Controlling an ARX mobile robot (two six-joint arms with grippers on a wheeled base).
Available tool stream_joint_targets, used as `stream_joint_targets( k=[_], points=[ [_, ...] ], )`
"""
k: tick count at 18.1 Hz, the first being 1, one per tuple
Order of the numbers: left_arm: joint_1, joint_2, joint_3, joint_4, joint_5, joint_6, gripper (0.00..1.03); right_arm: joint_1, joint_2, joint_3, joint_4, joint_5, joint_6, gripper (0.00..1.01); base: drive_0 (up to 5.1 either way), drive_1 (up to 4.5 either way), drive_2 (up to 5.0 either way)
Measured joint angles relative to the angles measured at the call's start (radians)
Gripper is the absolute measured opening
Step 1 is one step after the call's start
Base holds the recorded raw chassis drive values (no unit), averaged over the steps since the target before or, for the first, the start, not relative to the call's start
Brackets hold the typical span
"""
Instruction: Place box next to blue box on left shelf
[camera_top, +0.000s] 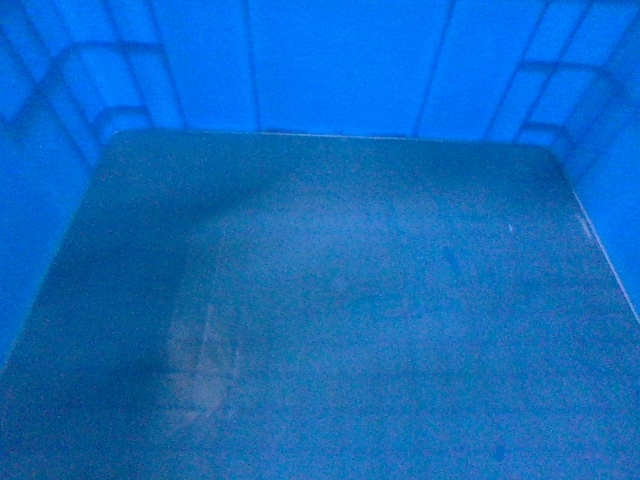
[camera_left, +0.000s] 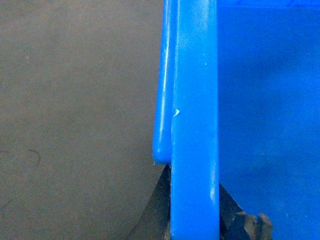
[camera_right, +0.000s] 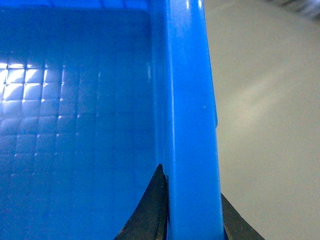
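Box (camera_top: 330, 300), ribbed blue plastic, thick rim pinched by both grippers

floor (camera_left: 75, 120) | plain grey-brown, faint scuffs | lighter grey in rt wrist view

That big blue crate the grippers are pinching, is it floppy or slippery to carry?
The crate probably stays stiff: its rim looks thick. It seems light, since nothing shows inside. The glossy rim might slip in the left gripper or the right gripper.

Dull grey-brown floor (camera_left: 75, 120) on one side, paler grey floor opposite, softly lit
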Motion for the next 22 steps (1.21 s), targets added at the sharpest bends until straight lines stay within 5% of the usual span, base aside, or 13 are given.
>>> stream_joint_targets(
  k=[22],
  points=[
    [0.000, 0.000, 0.000, 0.000, 0.000, 0.000, 0.09, 0.000, 0.000, 0.000, -0.001, 0.000, 0.000, 0.10, -1.5, -1.51, -1.5]
  ],
)
